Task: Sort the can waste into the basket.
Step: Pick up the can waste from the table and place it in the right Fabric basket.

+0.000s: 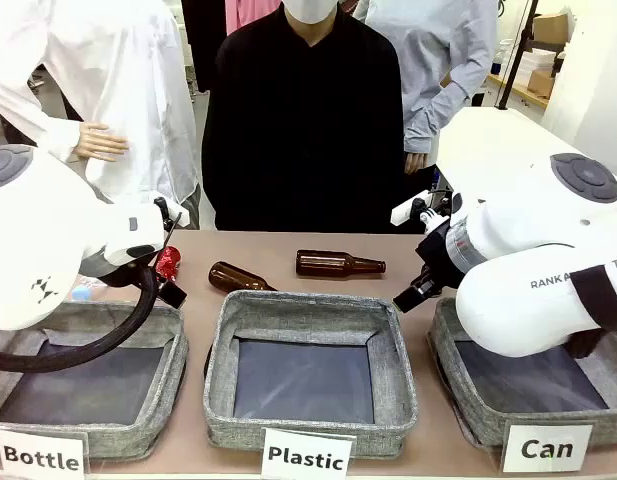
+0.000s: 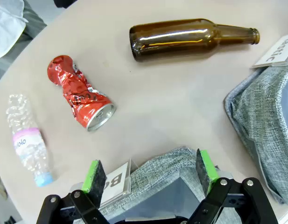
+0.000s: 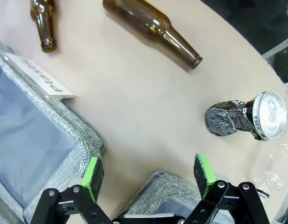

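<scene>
Jaws on both the left gripper [image 2: 149,170] and the right gripper [image 3: 148,170] stand wide apart, holding nothing. Your target basket [image 1: 463,400], the one labelled Can, sits on the robot's right, beneath the right arm. The dark can [image 3: 242,119] lies on bare table near its corner, so I'd take that one with the right gripper, straddling the crumpled waist rather than the silver end. The red can [image 2: 80,98] lies ahead of the left gripper.

Your front camera faced the person [image 1: 303,120] across the table [image 1: 288,245]; both wrist cameras, close overhead, shared the Plastic label [image 2: 278,50].
</scene>
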`<state>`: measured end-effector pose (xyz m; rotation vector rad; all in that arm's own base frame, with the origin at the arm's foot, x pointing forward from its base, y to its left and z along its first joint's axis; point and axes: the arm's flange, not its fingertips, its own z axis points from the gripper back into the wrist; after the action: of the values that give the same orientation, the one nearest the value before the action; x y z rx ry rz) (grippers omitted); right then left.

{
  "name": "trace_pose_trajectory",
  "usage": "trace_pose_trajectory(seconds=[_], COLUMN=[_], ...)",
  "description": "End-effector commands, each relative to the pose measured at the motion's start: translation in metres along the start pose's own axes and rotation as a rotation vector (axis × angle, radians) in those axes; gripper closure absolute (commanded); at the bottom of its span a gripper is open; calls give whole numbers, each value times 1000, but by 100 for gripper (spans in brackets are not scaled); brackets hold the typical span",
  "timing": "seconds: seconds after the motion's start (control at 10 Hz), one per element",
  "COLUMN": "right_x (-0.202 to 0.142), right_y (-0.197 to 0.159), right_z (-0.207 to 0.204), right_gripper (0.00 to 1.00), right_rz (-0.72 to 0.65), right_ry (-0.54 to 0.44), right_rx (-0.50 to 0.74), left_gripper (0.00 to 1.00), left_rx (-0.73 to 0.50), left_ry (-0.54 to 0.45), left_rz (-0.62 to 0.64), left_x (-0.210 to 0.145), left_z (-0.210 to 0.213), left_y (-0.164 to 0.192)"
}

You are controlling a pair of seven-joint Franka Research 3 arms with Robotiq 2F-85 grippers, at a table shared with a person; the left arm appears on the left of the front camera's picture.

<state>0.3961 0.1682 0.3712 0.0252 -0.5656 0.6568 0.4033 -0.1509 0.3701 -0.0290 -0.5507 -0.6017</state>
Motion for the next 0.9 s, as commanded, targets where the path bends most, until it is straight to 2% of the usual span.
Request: trace_pose_trajectory(seconds=[0.0, 0.8], right_x=[0, 0], right_y=[0, 0], right_z=[0, 0], right_gripper=[0, 0], right_rz=[0, 0], right_ry=[0, 0], right_rx=[0, 0], left_gripper=[0, 0], left_rx=[0, 0], left_ry=[0, 0], left_rz=[0, 0], left_x=[0, 0], left_z=[0, 0], left_y=[0, 0])
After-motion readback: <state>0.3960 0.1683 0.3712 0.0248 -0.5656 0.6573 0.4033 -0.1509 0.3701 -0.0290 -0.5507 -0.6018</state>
